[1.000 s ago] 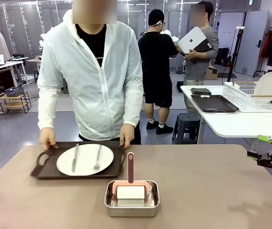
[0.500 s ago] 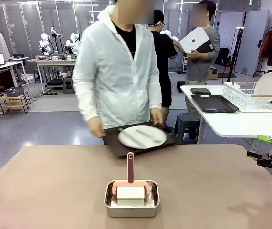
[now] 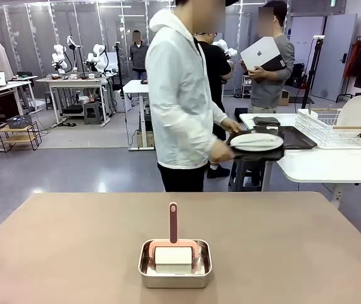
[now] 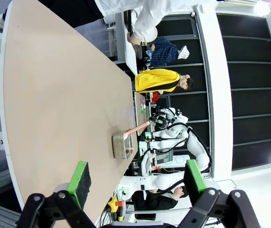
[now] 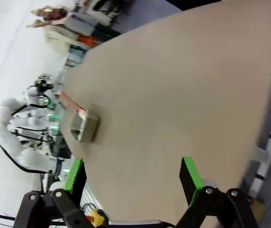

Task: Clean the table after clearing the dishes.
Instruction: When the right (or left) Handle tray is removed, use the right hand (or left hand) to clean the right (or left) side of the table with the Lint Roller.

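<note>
The taupe-brown table [image 3: 282, 247] carries no dishes. A person in a white jacket [image 3: 183, 95] stands beyond its far edge, holding a dark tray [image 3: 256, 154] with a white plate [image 3: 256, 141] over the corner of the white side table [image 3: 320, 166]. My left gripper [image 4: 136, 175] hangs open over the table's [image 4: 54, 95] end, nothing between its green pads. My right gripper [image 5: 131, 175] is also open and empty above the table [image 5: 173, 85].
A steel pan [image 3: 175, 266] with a pink-handled roller [image 3: 173, 223] sits near the table's front middle; it also shows as the pan [image 4: 122, 145] and pan [image 5: 84, 127]. On the side table lie another dark tray [image 3: 297, 138] and a white rack [image 3: 332, 130] holding a plate [image 3: 354, 114].
The person lifted the tray with the plate off the brown table and carried it right to the white table. My right gripper slid out past the front view's right edge.
</note>
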Motion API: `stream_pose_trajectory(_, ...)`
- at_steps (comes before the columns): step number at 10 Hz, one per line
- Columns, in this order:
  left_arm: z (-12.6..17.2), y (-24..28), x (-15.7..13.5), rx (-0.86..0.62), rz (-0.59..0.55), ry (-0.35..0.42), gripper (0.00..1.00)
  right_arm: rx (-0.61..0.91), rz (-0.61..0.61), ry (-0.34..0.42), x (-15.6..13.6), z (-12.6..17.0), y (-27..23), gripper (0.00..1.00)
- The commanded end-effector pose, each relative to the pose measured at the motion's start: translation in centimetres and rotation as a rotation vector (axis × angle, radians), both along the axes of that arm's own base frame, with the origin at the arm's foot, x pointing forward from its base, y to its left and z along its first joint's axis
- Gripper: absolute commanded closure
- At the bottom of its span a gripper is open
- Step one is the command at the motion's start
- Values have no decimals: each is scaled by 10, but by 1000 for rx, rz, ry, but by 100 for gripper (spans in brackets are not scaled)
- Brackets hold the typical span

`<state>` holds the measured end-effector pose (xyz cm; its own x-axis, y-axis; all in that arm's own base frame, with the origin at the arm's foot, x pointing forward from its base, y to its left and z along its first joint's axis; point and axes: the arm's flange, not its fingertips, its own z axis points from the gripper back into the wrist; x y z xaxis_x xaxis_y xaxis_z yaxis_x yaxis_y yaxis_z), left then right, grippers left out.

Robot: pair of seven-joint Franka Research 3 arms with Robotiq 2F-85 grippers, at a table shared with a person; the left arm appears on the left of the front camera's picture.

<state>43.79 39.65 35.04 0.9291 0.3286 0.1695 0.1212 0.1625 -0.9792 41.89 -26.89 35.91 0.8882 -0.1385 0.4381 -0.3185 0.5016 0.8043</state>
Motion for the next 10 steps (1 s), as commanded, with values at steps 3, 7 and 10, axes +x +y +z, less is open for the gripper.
stream_pose_trajectory(3,2,2,-2,4,4,-5,0,-43,-131,119,-27,2,-70,0)
stream_pose_trajectory(7,2,2,-2,4,4,-5,0,-63,-128,91,-36,-3,-77,0)
stream_pose_trajectory(10,2,2,-2,4,4,-5,0,-63,-128,91,-36,-3,-77,0)
